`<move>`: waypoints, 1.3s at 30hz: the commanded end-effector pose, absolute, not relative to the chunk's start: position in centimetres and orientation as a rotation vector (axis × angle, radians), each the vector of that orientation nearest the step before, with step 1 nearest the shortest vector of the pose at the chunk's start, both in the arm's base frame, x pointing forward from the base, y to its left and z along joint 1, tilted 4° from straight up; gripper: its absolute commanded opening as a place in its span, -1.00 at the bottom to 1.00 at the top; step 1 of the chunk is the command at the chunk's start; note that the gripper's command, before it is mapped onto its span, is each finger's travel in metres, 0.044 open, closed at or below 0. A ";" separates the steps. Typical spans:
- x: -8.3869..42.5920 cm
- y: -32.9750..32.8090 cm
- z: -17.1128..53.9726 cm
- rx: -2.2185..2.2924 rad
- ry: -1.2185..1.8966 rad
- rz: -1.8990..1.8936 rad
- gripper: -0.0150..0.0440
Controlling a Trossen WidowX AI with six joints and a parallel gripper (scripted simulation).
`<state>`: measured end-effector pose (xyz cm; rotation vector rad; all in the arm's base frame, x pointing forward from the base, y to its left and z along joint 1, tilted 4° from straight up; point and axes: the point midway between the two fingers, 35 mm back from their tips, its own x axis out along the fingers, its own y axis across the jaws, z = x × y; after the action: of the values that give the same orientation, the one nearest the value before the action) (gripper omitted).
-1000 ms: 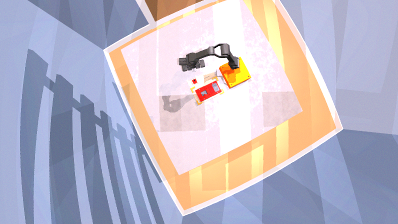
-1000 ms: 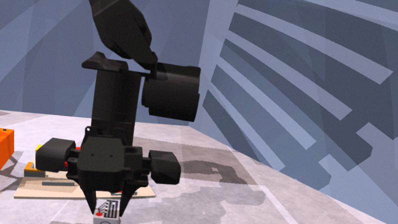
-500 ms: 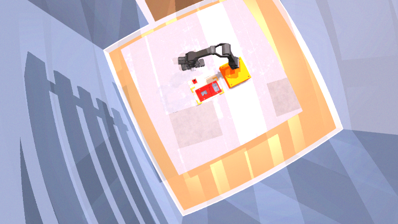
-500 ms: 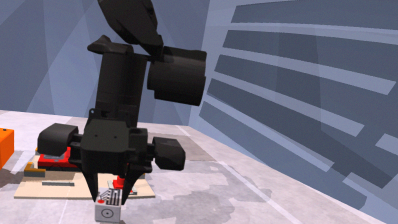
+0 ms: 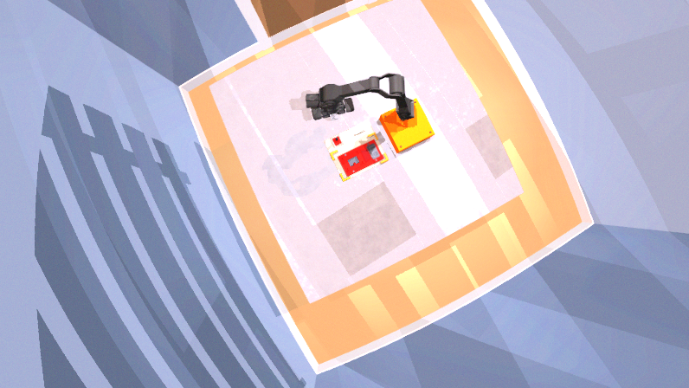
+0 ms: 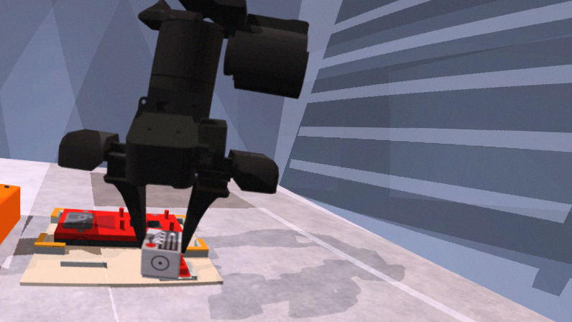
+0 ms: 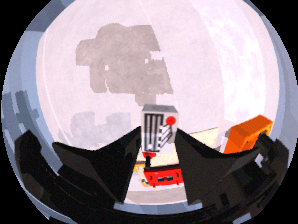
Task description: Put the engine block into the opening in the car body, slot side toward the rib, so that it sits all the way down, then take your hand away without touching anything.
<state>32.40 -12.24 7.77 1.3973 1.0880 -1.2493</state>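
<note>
The pale grey engine block [image 6: 160, 268] [image 7: 151, 109] is upright between the fingers, raised off the table. Its top shows dark parallel slots, slanted pipes and a red dot. My gripper [image 6: 163, 249] [image 7: 158, 131] [image 5: 333, 116] is shut on it, one finger on each side. In the exterior view the block hangs in front of the car body. The red car body [image 5: 362, 155] [image 6: 108, 231] [image 7: 146, 178] lies at the back of the cream board, with a dark opening [image 6: 154, 223] [image 5: 353, 161] in its top. Fingers partly hide the body in the exterior view. I cannot make out the rib.
The cream board [image 6: 80, 274] has yellow-grey corner brackets [image 6: 49, 244] around the body and a low grey bar [image 6: 82, 264] in front. A small red part [image 5: 337, 140] [image 6: 184, 268] stands at its front corner, partly behind the block. An orange-yellow box [image 5: 415, 132] [image 6: 7, 208] [image 7: 245, 135] stands beside the board.
</note>
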 end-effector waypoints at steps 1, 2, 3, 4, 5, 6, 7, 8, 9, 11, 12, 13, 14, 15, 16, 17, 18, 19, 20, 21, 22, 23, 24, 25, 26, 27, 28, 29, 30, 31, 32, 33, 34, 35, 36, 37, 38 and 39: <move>32.3 -12.3 9.1 1.395 1.081 -1.246 -0.49; 32.3 -12.3 9.4 1.395 1.081 -1.247 -0.49; 32.2 -12.3 9.7 1.396 1.081 -1.248 -0.49; 32.2 -12.3 10.1 1.397 1.080 -1.249 -0.49; 32.1 -12.3 10.3 1.397 1.079 -1.250 -0.49; 32.1 -12.3 10.6 1.398 1.079 -1.251 -0.49; 32.0 -12.3 10.9 1.398 1.079 -1.252 -0.49; 31.9 -12.3 11.2 1.399 1.078 -1.253 -0.49; 31.9 -12.3 11.5 1.399 1.078 -1.254 -0.49; 31.7 -12.3 12.1 1.400 1.078 -1.256 -0.49; 31.6 -12.3 12.4 1.401 1.078 -1.257 -0.49; 31.6 -12.3 12.7 1.401 1.078 -1.257 -0.49; 31.5 -12.2 13.0 1.401 1.079 -1.258 -0.49; 31.4 -12.2 13.2 1.402 1.079 -1.259 -0.49; 31.4 -12.2 13.3 1.402 1.079 -1.259 -0.49; 31.4 -12.2 13.4 1.402 1.079 -1.259 -0.49; 31.4 -12.2 13.4 1.399 1.081 -1.256 -0.49; 31.5 -12.0 13.3 1.390 1.087 -1.248 -0.49; 31.6 -11.8 13.2 1.375 1.097 -1.234 -0.49; 31.7 -11.5 13.1 1.357 1.109 -1.217 -0.49; 31.8 -11.2 13.0 1.339 1.120 -1.201 -0.49; 31.9 -10.9 12.9 1.321 1.131 -1.184 -0.49; 32.1 -10.6 12.9 1.303 1.142 -1.167 -0.49; 32.2 -10.3 12.8 1.285 1.153 -1.150 -0.49; 32.3 -10.0 12.7 1.267 1.164 -1.133 -0.49; 32.4 -9.7 12.6 1.249 1.174 -1.116 -0.49; 32.5 -9.4 12.5 1.231 1.184 -1.099 -0.49; 32.6 -9.1 12.4 1.213 1.194 -1.082 -0.49; 32.7 -8.8 12.3 1.195 1.204 -1.065 -0.49; 32.8 -8.5 12.2 1.177 1.214 -1.048 -0.49; 32.9 -8.2 12.1 1.158 1.223 -1.031 -0.49; 33.0 -7.9 12.0 1.140 1.233 -1.013 -0.49; 33.1 -7.6 11.9 1.122 1.242 -0.996 -0.49; 33.2 -7.3 11.8 1.103 1.251 -0.979 -0.49; 33.3 -7.0 11.7 1.085 1.260 -0.962 -0.49; 33.4 -6.7 11.6 1.067 1.268 -0.944 -0.49; 33.4 -6.4 11.5 1.048 1.277 -0.927 -0.49; 33.5 -6.1 11.4 1.030 1.285 -0.910 -0.49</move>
<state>33.32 -6.79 11.71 1.0808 1.2662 -0.9513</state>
